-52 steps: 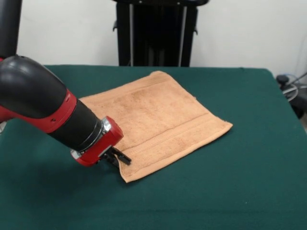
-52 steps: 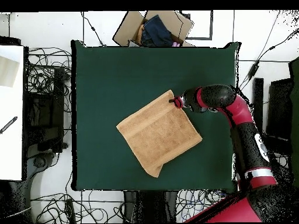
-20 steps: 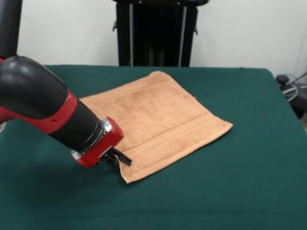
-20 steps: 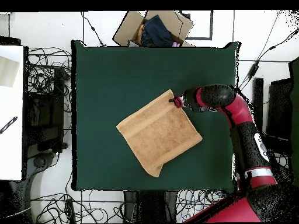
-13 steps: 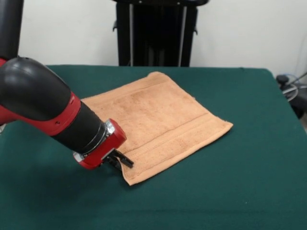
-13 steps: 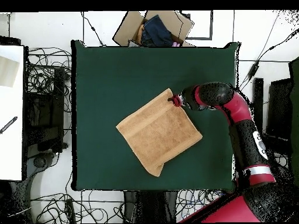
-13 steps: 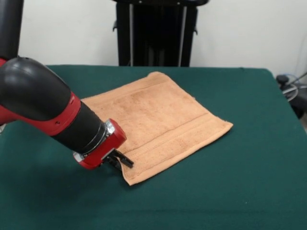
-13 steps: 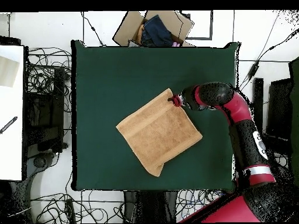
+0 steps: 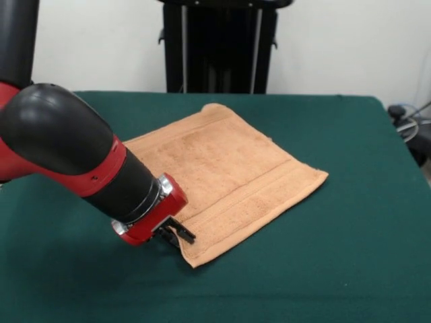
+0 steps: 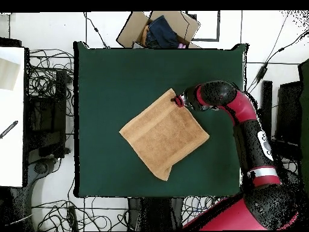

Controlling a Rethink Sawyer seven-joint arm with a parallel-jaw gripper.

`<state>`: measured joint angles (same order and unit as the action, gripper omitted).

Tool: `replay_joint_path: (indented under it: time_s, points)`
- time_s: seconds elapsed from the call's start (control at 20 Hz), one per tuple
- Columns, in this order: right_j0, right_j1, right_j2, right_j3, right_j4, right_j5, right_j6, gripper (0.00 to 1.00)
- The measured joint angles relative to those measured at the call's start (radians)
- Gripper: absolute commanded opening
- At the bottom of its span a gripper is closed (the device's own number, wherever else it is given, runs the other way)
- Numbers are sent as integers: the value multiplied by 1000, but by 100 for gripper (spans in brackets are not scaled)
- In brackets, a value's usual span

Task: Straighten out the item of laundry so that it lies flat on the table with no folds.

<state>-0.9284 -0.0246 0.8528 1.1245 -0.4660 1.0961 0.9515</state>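
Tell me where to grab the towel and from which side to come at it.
Grip the towel at its near corner, where the pincer already sits. Come in low from the bare table beside that corner: the cloth lies flat, so only an edge or corner offers anything to pinch, and pulling outward there should spread it.

Bare table lies open to the right of and nearer than the towel, and along the far edge. The arm crosses the left side low, blocking approach there; its gripper is at the towel's near corner. In the overhead view a cardboard box stands beyond one table edge.
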Motion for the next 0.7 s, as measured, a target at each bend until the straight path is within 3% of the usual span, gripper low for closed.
replay_joint_path:
  time_s: [0.7]
  points:
    - [17, 0, -1, -14, 1, -4, 0, 0]
